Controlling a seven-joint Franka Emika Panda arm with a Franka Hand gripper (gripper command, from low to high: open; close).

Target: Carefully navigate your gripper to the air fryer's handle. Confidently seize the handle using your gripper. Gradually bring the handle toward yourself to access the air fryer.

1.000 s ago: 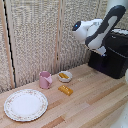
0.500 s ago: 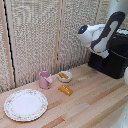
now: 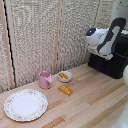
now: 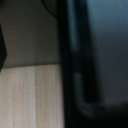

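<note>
Air fryer (image 3: 113, 60): black, boxy, rounded edges, on wooden table (image 3: 90, 100) at the exterior view's right, partly hidden by the arm.
Floral plate (image 3: 25, 104), pink mug (image 3: 45, 79), small bowl (image 3: 64, 76) well apart; gripper's finger state cannot be told.

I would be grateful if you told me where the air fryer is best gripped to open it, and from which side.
Grip the air fryer by its front handle, probably coming at the front, where the arm hangs. The arm hides the handle in the exterior view, and the wrist view is too blurred to pick it out.
</note>
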